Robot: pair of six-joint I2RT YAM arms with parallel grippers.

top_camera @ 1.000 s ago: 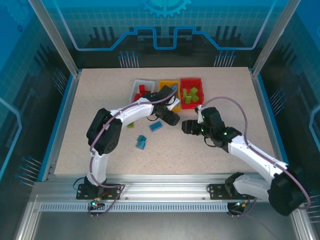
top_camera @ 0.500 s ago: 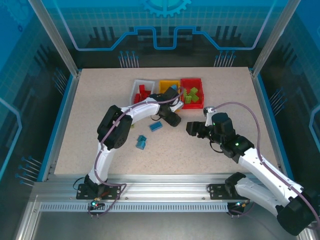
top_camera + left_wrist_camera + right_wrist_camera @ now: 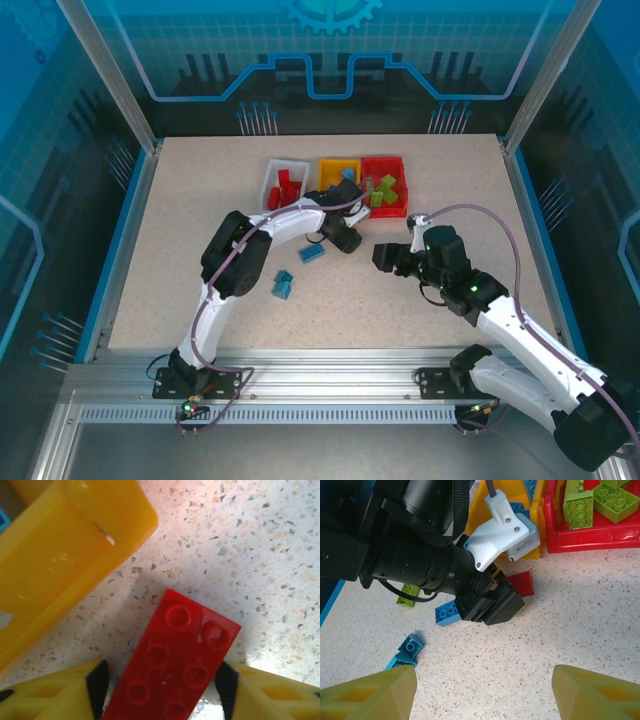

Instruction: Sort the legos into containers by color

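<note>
Where the top camera looks down on the speckled worktop (image 3: 200, 200), three bins stand in a row at its far middle. A white bin (image 3: 272, 172) holds red bricks (image 3: 285, 186), an orange-yellow bin (image 3: 335, 165) has a blue brick (image 3: 347, 176) in it, and a red bin (image 3: 398, 170) holds lime bricks (image 3: 380, 192). The left end effector (image 3: 347, 240) sits low just in front of the orange-yellow bin. The right end effector (image 3: 380, 258) is near it on the right, not touching it. Loose blue bricks (image 3: 283, 286) lie on the worktop left of both, nearer the arm bases. From the left wrist, a loose red brick (image 3: 175, 670) lies flat, studs up, between the yellow fingers (image 3: 45, 695). The jaws stand apart, one on each side of the brick, with a sliver of worktop showing by the left pad. Whether the right pad touches the brick cannot be told. A corner of the orange-yellow bin stands just beyond the brick, apart from it. From the right wrist, that end effector's own fingers (image 3: 370, 695) are spread wide with nothing between them, over bare worktop. Ahead, the left arm's black wrist with its white camera mount (image 3: 502, 530) points down at the loose red brick, which pokes out beside its tip. A loose lime brick (image 3: 410, 594) lies behind the wrist on the left, and the loose blue bricks lie near it.
</note>
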